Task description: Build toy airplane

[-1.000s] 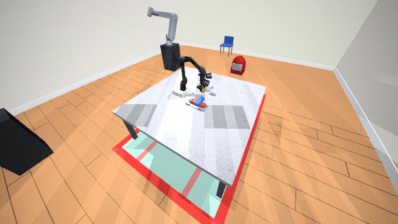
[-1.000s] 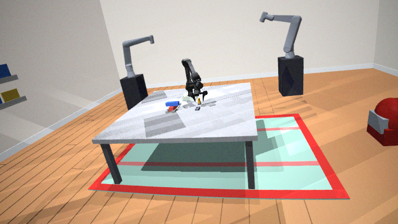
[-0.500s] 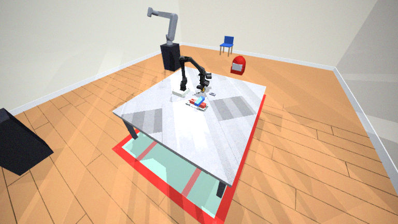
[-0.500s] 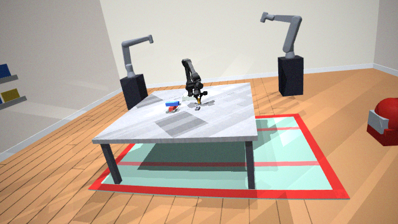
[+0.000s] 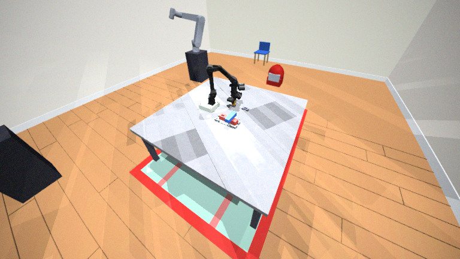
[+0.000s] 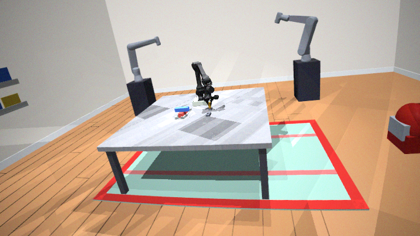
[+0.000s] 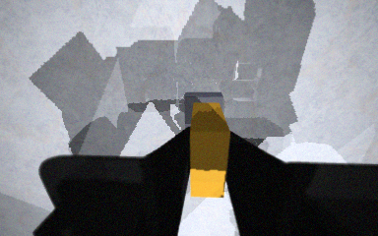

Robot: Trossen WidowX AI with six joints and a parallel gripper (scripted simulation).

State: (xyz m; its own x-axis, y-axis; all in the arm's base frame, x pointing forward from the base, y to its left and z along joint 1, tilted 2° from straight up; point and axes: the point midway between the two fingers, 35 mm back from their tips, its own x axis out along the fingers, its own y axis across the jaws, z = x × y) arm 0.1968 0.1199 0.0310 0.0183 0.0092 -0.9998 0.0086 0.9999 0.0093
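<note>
The red fuselage [image 5: 233, 121] [image 6: 181, 114] lies in the pale jig [image 5: 233, 126] [image 6: 176, 117]. The blue wing [image 5: 230, 117] [image 6: 181, 108] lies across the top of the fuselage; its tab and socket are hidden. My gripper [image 5: 233, 101] [image 6: 209, 102] [image 7: 210, 132] points down beside the jig, between the arm's base and a small grey piece. It is shut on the yellow tail fin [image 5: 233, 104] [image 6: 209, 106] [image 7: 209, 152], which stands upright between the black fingertips. The fin's lower end is low over the table; whether it touches anything is unclear.
The small grey piece [image 5: 245, 108] [image 6: 208, 113] lies on the table [image 5: 257, 147] [image 6: 185, 142] near the gripper. A dark grey block [image 7: 203, 95] shows just beyond the fin in the wrist view. The arm's pale base [image 5: 208, 107] stands behind the jig.
</note>
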